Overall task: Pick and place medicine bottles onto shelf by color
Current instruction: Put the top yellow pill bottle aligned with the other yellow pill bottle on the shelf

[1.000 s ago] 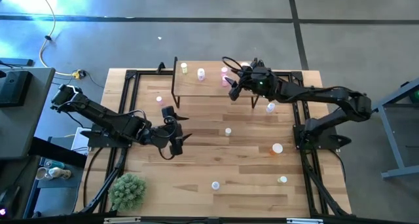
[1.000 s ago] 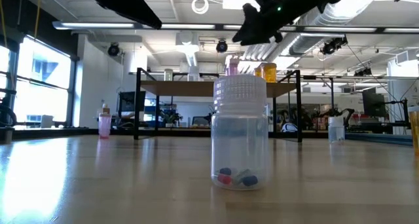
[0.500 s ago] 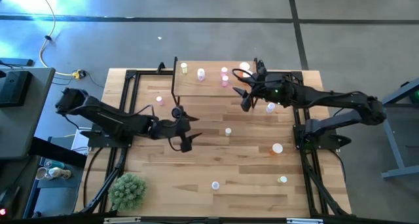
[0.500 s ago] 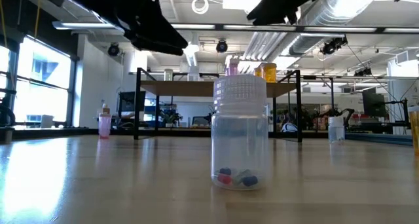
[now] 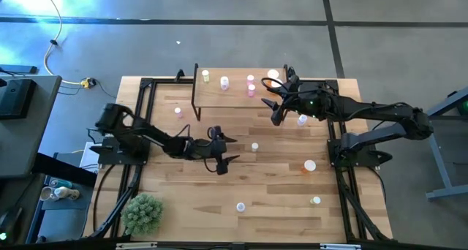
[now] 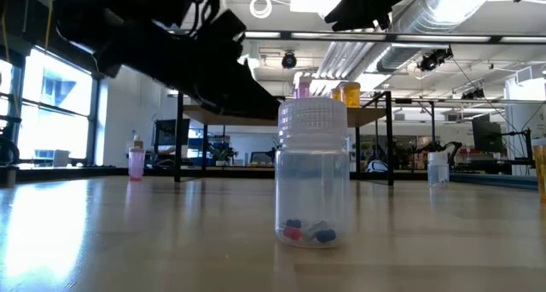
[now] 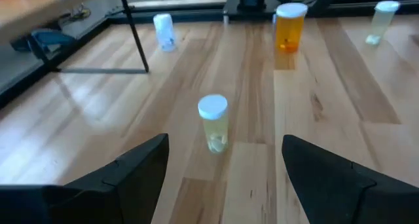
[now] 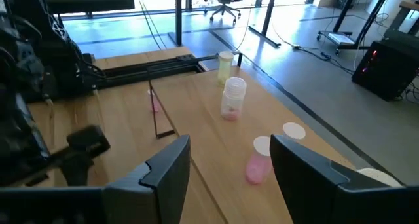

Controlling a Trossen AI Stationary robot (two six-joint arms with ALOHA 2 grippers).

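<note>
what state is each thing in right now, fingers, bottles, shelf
left gripper: fingers open, empty, facing a yellow-green bottle
yellow-green bottle: upright on the table, capped, not held
orange bottle: upright on the table, capped
right gripper: fingers open, empty, over the shelf
shelf: standing, several bottles on top
pink bottle: upright on the shelf, capped

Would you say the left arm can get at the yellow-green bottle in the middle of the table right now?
Probably yes: the left gripper is open, facing the yellow-green bottle, with only bare table between them.
</note>
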